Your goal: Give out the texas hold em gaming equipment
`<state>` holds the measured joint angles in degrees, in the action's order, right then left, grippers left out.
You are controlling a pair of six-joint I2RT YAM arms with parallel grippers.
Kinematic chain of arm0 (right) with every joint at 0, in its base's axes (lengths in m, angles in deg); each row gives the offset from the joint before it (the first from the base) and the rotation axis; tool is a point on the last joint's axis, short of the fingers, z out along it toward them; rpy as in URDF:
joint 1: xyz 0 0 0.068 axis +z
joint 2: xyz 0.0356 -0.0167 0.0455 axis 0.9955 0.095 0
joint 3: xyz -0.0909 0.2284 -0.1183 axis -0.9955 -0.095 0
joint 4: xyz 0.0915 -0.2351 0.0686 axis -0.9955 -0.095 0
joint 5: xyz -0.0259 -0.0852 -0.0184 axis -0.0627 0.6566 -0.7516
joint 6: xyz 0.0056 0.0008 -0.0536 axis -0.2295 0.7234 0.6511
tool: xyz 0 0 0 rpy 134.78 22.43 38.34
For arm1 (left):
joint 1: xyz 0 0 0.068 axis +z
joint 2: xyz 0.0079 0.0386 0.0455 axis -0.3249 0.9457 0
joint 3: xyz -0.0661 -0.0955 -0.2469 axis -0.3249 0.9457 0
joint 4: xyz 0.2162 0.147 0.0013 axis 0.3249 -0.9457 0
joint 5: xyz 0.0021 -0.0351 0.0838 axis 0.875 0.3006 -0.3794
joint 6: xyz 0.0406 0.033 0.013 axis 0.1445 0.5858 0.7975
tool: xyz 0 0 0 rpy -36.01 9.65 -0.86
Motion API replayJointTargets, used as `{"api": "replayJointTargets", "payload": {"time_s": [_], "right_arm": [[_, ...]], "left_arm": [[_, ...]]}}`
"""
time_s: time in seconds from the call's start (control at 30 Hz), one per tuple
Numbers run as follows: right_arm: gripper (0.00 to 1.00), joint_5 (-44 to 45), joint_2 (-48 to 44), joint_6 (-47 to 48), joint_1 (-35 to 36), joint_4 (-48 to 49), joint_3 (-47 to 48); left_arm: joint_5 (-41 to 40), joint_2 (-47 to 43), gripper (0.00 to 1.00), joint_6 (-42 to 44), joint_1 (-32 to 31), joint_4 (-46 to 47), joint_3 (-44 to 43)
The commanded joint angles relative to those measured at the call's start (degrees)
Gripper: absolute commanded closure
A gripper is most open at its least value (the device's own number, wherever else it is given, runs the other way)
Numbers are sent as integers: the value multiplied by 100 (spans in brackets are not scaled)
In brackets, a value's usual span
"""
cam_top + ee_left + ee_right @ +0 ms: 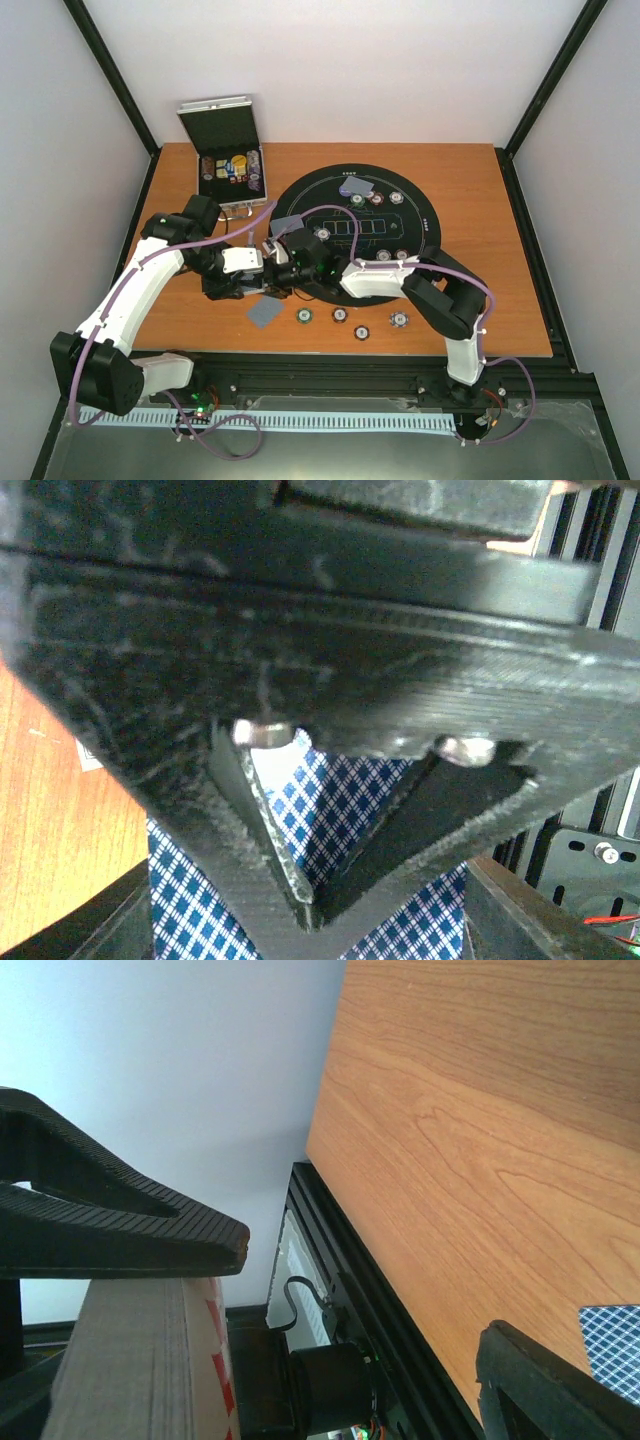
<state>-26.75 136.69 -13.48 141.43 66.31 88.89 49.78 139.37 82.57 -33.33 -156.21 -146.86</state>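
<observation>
I see both claws close together above the table —
left gripper (310, 900) pinches the card deck (340, 800), right gripper (365, 1295) spread wide beside it

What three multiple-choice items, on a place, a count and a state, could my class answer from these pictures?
1. Where is the silver case? A) the table's far left corner B) its centre C) its near right corner
2. How many chips lie on bare wood nearer than the black mat? A) two B) four C) seven
3. The right tool is: A) shut on a chip B) shut empty C) open
Key: 1A, it stands far left; 2B, four dot the near wood; 3C, its fingers stand wide apart.
</observation>
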Motion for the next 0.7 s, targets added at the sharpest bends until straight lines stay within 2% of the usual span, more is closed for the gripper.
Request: {"api": "replayJointTargets", "payload": {"time_s": [0.0,0.67], "right_arm": [[16,-49,156,-88,45,210,144],[25,185,-69,109,-525,-214,-789]], "left_arm": [[134,-59,99,11,13,-176,-254],[170,-122,99,47,13,-277,-334]]}}
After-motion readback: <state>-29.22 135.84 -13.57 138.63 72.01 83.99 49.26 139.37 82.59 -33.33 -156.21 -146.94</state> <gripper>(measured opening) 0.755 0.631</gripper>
